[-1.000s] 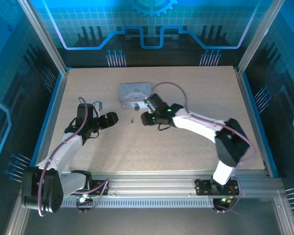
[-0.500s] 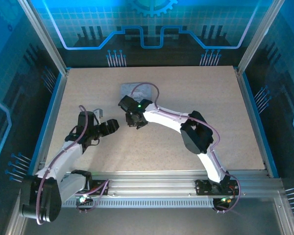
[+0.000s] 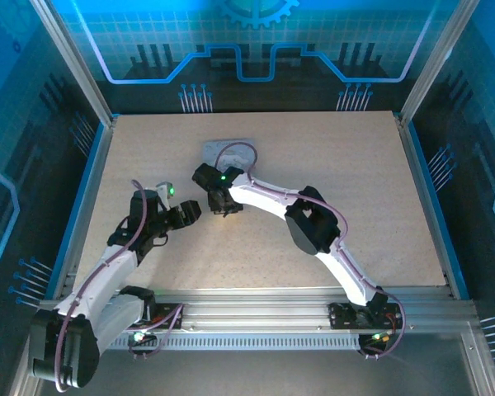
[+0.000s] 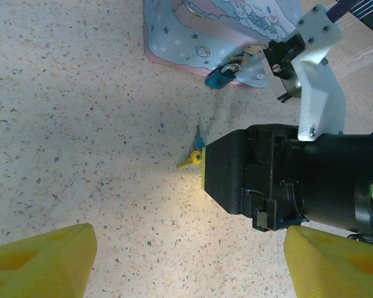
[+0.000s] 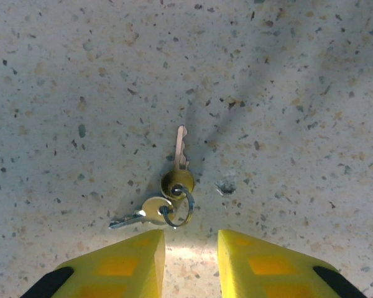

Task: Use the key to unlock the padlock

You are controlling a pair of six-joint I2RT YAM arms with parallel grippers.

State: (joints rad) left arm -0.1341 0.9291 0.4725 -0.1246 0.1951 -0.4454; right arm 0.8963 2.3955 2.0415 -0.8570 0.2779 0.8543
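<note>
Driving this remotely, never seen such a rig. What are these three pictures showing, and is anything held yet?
Two robot arms stand at the near edge of a table. The overhead picture shows both: left gripper and right gripper. The other two pictures come from a camera on each wrist; the yellow wedges are that arm's own fingers. On the table lie a cartoon-printed tin with a small blue padlock at its edge, and two keys on a ring. The right gripper hovers at the keys, jaws slightly apart; the left is wide open. Nothing is held.
</note>
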